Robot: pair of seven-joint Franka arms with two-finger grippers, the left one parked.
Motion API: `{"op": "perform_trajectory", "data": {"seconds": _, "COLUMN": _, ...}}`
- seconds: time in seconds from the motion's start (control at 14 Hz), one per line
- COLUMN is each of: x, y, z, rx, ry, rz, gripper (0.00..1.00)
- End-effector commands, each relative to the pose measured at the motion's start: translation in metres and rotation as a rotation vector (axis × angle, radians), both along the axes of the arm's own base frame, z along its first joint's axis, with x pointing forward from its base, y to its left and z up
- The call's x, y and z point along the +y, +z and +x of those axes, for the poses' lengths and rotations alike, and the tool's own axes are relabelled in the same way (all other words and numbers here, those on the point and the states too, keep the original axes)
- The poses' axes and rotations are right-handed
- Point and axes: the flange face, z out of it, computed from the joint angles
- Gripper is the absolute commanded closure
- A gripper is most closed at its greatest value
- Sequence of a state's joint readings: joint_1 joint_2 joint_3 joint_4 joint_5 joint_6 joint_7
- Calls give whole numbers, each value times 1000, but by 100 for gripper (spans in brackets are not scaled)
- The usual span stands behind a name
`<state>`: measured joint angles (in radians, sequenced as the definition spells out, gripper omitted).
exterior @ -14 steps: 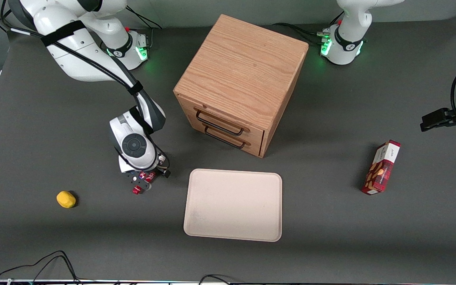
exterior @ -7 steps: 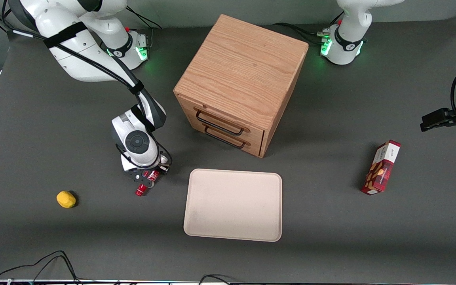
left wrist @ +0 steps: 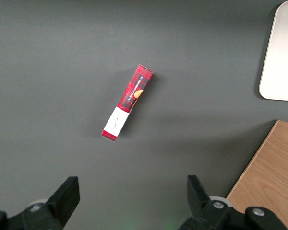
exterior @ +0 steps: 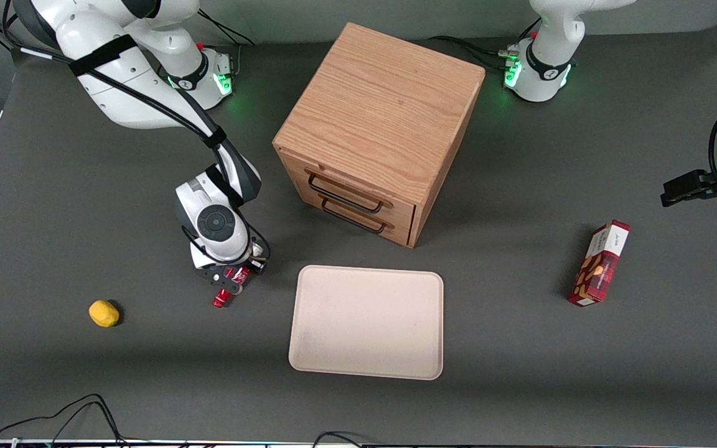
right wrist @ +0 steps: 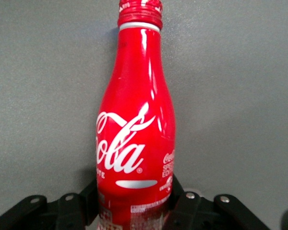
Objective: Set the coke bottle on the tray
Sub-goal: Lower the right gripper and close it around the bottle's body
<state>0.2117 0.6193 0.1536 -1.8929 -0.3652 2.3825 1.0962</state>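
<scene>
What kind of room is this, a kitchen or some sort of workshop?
Most likely a robot test lab, not a kitchen. White robot arms stand bolted to a dark table. The working arm's hand, beside the tray, grips a coke bottle. A small wooden drawer cabinet looks like a practice prop.

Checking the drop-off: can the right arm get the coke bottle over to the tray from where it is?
Probably yes. The gripper grips the coke bottle beside the tray, with only bare table between them.
</scene>
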Motion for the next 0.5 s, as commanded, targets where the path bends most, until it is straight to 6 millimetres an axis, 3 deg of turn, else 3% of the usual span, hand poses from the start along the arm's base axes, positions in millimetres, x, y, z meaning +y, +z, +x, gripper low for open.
{"op": "perform_trajectory", "data": {"seconds": 0.0, "x": -1, "y": 9, "z": -5, "rx": -24, "ry": 10, "rz": -8, "gripper": 100}}
{"op": "perform_trajectory", "data": {"seconds": 0.07, "x": -4, "y": 19, "z": -1, "rx": -35, "ry": 7, "rz": -8, "gripper": 100}}
{"op": "perform_trajectory", "data": {"seconds": 0.43, "x": -27, "y": 105, "z": 27, "rx": -65, "ry": -3, "rz": -14, "gripper": 100}}
